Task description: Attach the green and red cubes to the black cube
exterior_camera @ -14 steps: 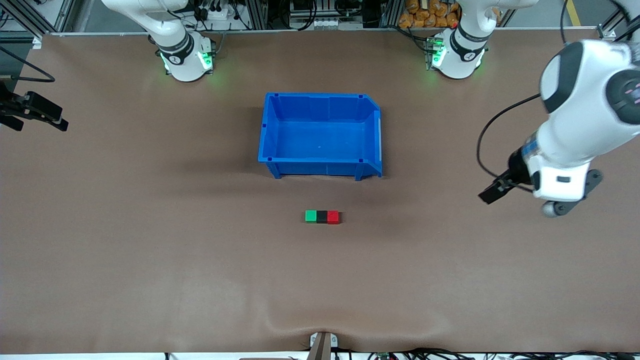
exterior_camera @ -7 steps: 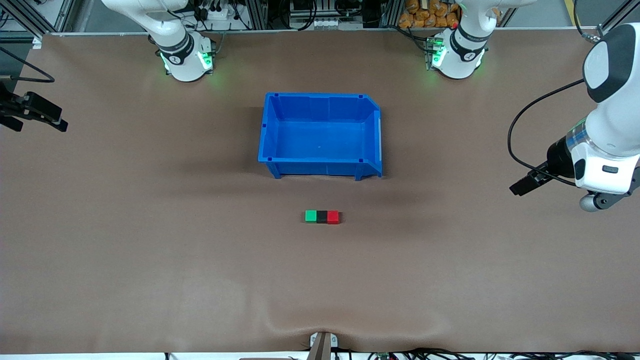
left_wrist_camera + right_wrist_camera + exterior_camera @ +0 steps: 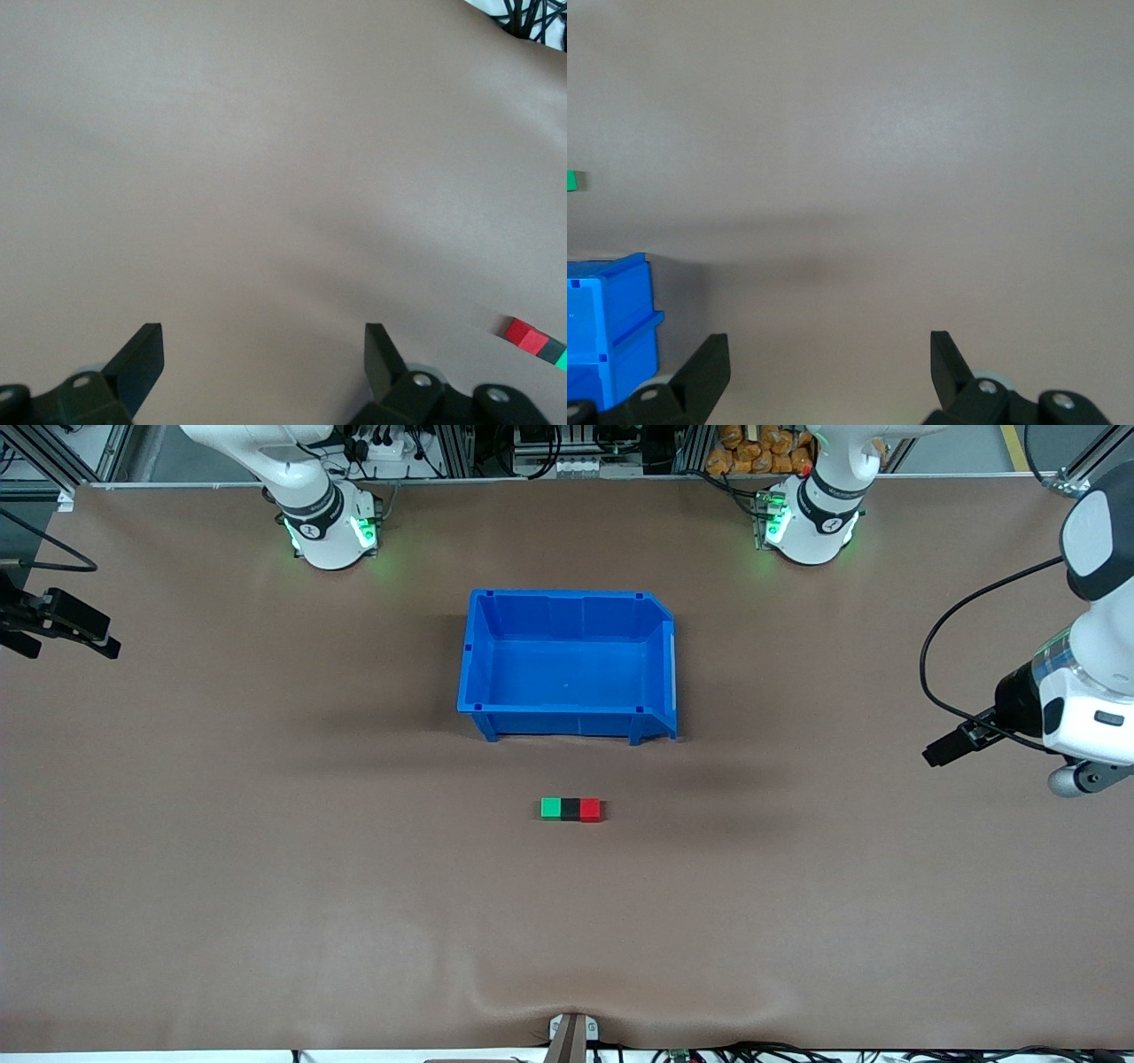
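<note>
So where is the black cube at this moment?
In the front view, the black cube lies on the table, touching the green cube and the red cube on either side, nearer the camera than the blue bin.

Front camera sat high, faced arm bases across surface point(image 3: 266, 921), took in whole brown surface, bin point(image 3: 567, 664) mid-frame, cube row point(image 3: 571, 809) nearer camera.

Left wrist camera looked down past left tool point(image 3: 263, 363), fingers spread, onto bare surface point(image 3: 266, 159); red cube point(image 3: 526, 335) at frame edge, shared with front view.

Right wrist camera looked down past right tool point(image 3: 829, 363), fingers spread; caught bin corner point(image 3: 607, 328) and green cube point(image 3: 571, 181), both shared with front view. Wrist views much closer to surface than front.
</note>
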`<state>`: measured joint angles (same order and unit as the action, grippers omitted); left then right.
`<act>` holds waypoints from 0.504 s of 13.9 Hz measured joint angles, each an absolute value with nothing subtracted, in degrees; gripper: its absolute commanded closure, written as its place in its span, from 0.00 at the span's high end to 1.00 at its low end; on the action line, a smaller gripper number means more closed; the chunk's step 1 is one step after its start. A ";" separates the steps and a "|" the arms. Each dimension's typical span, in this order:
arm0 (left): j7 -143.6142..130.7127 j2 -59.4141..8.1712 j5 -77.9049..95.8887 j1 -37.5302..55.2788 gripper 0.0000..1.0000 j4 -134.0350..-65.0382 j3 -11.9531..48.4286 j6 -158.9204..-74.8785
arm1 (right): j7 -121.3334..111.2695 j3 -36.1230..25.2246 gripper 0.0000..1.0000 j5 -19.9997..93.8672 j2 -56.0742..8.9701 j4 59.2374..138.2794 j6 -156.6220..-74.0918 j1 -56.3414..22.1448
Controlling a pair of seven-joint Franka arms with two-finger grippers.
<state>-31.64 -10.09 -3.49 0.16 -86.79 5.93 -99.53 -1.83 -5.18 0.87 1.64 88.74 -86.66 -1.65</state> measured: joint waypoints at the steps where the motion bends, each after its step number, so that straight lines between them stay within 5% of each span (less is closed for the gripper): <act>1: -31.55 -9.67 -3.49 0.16 1.00 -86.79 5.94 -99.02 | -1.83 -5.15 1.00 0.87 1.63 88.75 -86.66 -1.65; 7: -23.06 -7.94 -3.50 -2.70 1.00 -86.78 5.90 -95.24 | -1.83 -5.08 1.00 0.90 1.22 88.77 -86.66 -1.67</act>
